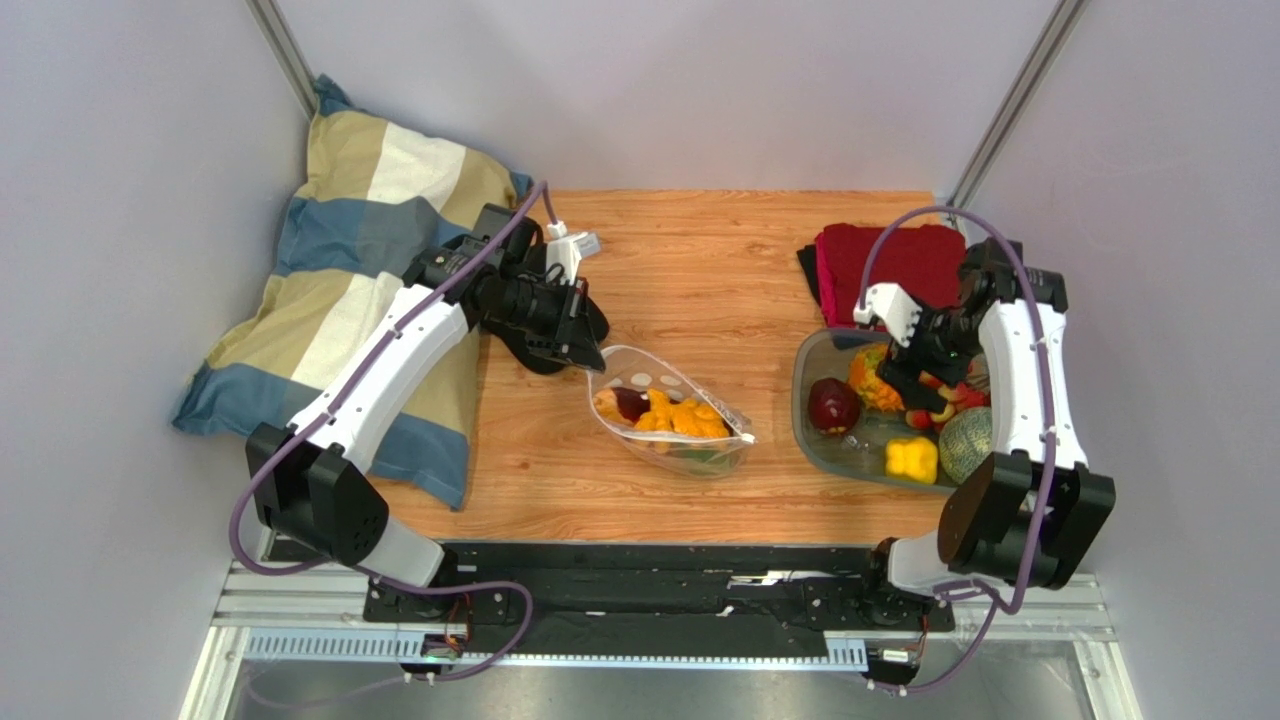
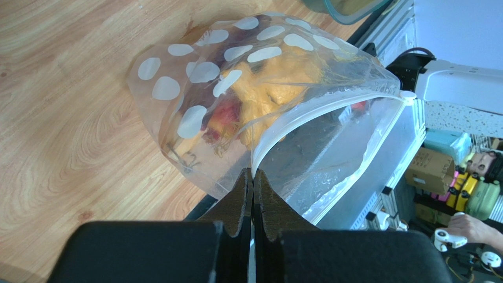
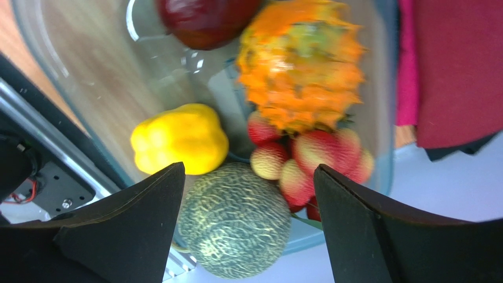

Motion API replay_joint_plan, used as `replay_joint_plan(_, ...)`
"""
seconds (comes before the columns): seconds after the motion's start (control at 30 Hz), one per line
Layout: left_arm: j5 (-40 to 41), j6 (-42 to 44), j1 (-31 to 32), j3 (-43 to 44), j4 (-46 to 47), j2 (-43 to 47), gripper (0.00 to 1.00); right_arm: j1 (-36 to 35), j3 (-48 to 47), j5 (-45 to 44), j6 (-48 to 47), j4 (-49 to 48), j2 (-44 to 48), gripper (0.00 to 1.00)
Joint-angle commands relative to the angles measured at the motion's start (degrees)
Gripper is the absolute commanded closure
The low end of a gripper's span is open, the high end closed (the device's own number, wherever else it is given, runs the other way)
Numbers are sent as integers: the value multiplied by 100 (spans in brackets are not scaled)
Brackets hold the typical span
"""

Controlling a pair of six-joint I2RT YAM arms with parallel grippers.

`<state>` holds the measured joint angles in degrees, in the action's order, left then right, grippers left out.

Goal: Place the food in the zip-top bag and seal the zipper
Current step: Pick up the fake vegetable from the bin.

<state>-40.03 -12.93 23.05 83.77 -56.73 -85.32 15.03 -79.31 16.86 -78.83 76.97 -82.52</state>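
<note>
The clear dotted zip-top bag [image 1: 669,413] lies mid-table with its mouth gaping upward. Inside it are orange-yellow food [image 2: 277,79] and a red piece [image 2: 221,112]. My left gripper [image 2: 254,177] is shut on the bag's mouth edge at one end of the whitish zipper [image 2: 322,109]. My right gripper [image 3: 249,171] hangs open over the grey tray [image 1: 807,435], holding nothing. Below it lie a netted green melon [image 3: 236,221], a yellow pepper [image 3: 180,138], a spiky orange fruit [image 3: 301,65], a dark red apple [image 3: 206,20] and a red-yellow cluster [image 3: 313,156].
A striped pillow [image 1: 361,285] lies along the table's left side under the left arm. A red cloth [image 1: 887,263] sits behind the tray at the back right.
</note>
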Motion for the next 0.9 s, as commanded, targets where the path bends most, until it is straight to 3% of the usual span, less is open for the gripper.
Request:
replay_joint_plan(0.0, -145, 71, -28, 131, 30, -29, 100, -149, 642, -218, -519, 1611, 394, 16)
replay_joint_plan(0.37, -198, 36, -28, 87, 74, -81, 100, -562, 2208, -1237, -748, 557, 1001, 17)
replay_joint_plan(0.87, -172, 36, -20, -1, 83, -37, 100, -615, 2218, -1265, -265, -472, 483, 23)
